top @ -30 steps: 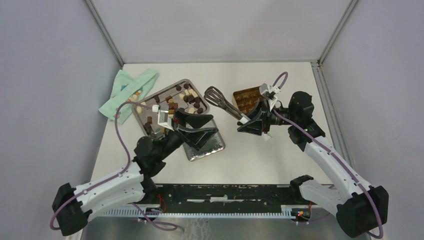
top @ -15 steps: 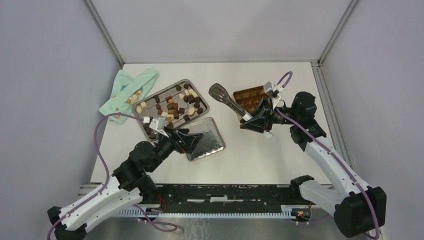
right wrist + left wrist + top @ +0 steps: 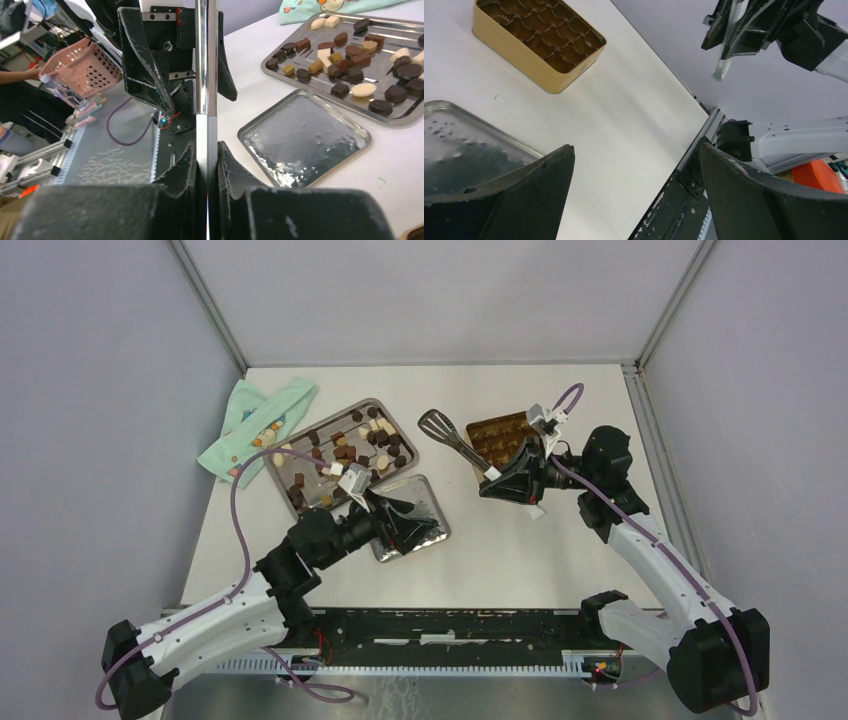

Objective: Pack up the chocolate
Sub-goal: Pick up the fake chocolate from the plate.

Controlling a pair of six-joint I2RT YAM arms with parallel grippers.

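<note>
Chocolate pieces (image 3: 345, 452), dark, light brown and cream, lie on a steel tray (image 3: 283, 472) left of centre; they also show in the right wrist view (image 3: 350, 52). An open gold tin (image 3: 498, 432) with a brown cell insert stands to the right and shows in the left wrist view (image 3: 536, 42). My right gripper (image 3: 494, 478) is shut on the handle of slotted metal tongs (image 3: 440, 425), held in front of the tin; the handle (image 3: 206, 75) runs up between its jaws (image 3: 206, 147). My left gripper (image 3: 408, 520) is open and empty over a second steel tray (image 3: 428, 502), jaws wide apart (image 3: 634, 150).
A green patterned cloth (image 3: 255, 425) lies at the far left beside the chocolate tray. The second steel tray (image 3: 305, 135) holds no pieces. The arm bases and a black rail (image 3: 440, 625) run along the near edge. Grey walls close in the table.
My left gripper drew back toward its base, then came forward and right again over the second steel tray. My right gripper with the tongs barely moved.
</note>
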